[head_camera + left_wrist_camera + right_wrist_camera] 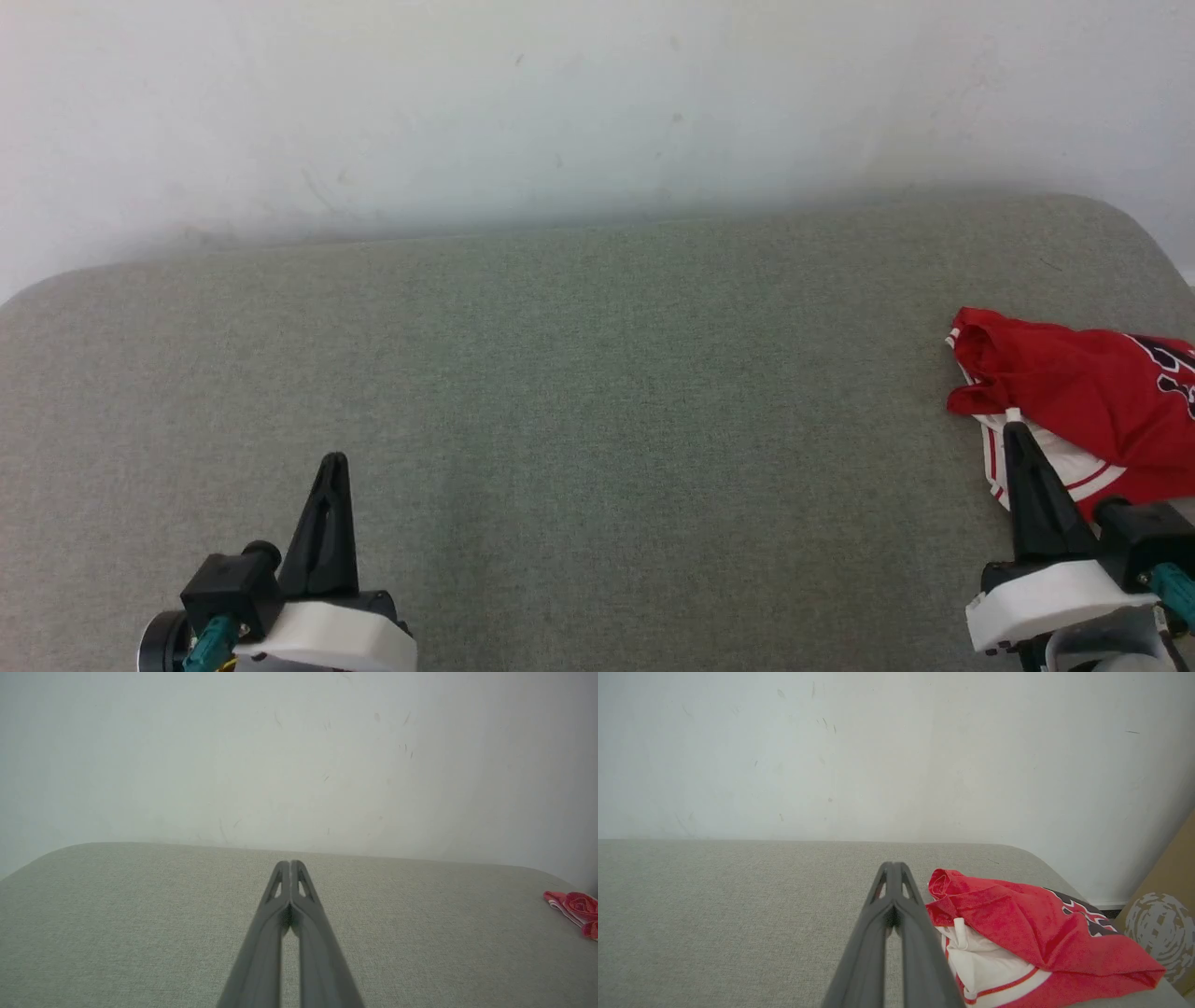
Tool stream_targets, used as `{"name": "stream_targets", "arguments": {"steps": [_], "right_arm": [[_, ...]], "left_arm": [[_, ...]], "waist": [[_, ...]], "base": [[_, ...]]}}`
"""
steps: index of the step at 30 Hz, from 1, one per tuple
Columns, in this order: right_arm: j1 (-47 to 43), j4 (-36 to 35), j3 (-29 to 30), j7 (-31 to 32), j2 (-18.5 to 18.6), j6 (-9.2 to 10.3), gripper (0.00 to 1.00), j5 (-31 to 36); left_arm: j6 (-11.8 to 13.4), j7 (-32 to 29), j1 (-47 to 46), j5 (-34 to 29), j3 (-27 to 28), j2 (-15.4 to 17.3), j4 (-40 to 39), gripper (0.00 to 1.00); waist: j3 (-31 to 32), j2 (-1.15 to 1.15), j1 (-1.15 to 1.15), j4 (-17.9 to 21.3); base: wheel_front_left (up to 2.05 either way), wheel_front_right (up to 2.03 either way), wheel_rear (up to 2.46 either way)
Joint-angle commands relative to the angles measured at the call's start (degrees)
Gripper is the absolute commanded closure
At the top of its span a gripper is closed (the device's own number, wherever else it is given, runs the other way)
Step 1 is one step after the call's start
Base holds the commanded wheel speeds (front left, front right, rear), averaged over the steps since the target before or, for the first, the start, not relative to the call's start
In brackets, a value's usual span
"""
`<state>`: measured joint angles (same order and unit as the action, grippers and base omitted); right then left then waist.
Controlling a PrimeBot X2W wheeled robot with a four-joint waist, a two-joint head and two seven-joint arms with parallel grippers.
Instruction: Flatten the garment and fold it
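The garment (1092,392) lies crumpled in a heap at the far right of the bench (597,373), close to the rounded back corner on that side, and part of it runs off the right edge of my head view. Red cloth is bunched on top, with a rolled fold at its left end. A white sleeve with red striped trim pokes out from under the near side, and a piece of the black, white-outlined numerals shows on the right part of the heap.

My right tool (1010,431) is clenched, its two dark fingers pressed together tip to tip. In the head view its tip overlaps the near left edge of the heap, at the white sleeve. In the right wrist view the fingers (906,933) run just beside the garment's left side, with the cloth passing behind them lower down. I cannot tell whether they touch the cloth.

My left tool (332,462) is clenched too, fingers meeting at the tips, over bare grey fabric at the lower left, well apart from the garment. From the left wrist view the heap is a small red shape at the far right edge.

A pale, lightly scuffed wall (560,93) rises behind the bench. In the right wrist view a brown board (1169,896) with a pale printed mark stands past the bench's right end.
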<state>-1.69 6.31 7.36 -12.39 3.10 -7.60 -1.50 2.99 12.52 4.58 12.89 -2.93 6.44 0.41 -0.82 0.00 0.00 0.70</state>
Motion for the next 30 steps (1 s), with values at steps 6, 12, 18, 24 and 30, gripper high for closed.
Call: {"name": "stream_targets", "arguments": {"steps": [6,12,18,24,30], "right_arm": [[0.4,-0.7,-0.6,0.9,0.0,0.02,1.0,0.3],[0.4,-1.0,-1.0,1.6,-0.1,0.03,1.0,0.4],[0.5,-1.4,-1.4,2.3,-0.1,0.03,1.0,0.5],[0.6,-1.7,-1.8,3.0,-0.1,0.04,1.0,0.5],[0.7,-2.0,-2.2,3.7,-0.1,0.04,1.0,0.6]], "left_arm": [[-0.6,-1.0,-1.0,-1.4,0.4,-0.4,-0.1,1.0],[-0.8,-1.8,-1.2,-2.1,0.6,-0.6,-0.1,1.0],[-0.9,-2.5,-1.4,-2.8,0.7,-0.8,-0.1,1.0],[-1.1,-3.2,-1.6,-3.5,0.9,-1.0,-0.1,1.0],[-1.2,-3.9,-1.8,-4.2,1.0,-1.2,-0.2,1.0]], "waist": [[0.0,0.0,0.0,0.0],[0.1,0.0,0.0,-0.1],[0.1,0.0,0.0,-0.1],[0.2,0.0,0.0,-0.2],[0.2,0.0,0.0,-0.2]], "base": [[0.0,0.0,0.0],[0.0,0.0,0.0],[0.0,0.0,0.0],[0.0,0.0,0.0],[0.0,0.0,0.0]]}}
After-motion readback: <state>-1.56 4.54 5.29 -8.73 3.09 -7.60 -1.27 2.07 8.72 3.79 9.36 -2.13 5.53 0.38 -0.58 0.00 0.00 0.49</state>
